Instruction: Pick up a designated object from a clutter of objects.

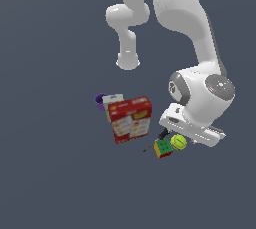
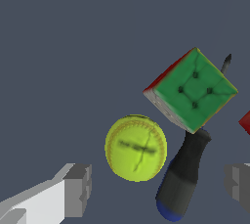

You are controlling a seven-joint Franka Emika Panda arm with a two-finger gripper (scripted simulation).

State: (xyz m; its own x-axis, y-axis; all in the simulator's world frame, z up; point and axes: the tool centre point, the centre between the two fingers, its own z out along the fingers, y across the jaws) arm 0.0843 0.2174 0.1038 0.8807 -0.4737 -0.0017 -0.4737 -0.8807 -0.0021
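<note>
Yellow-green seamed ball (image 2: 135, 148) lies on the grey table (image 2: 73, 47), just beside the multicoloured cube (image 2: 193, 89) and the dark, blue-tipped screwdriver handle (image 2: 181, 179). Above it hangs the gripper (image 2: 158, 186), spread wide and empty, apparently to straddle ball alone.

My arm (image 1: 200, 28) is glossy white with rounded links, dark grey joint bands, and blocky grey-padded pincer fingers (image 2: 78, 191).
</note>
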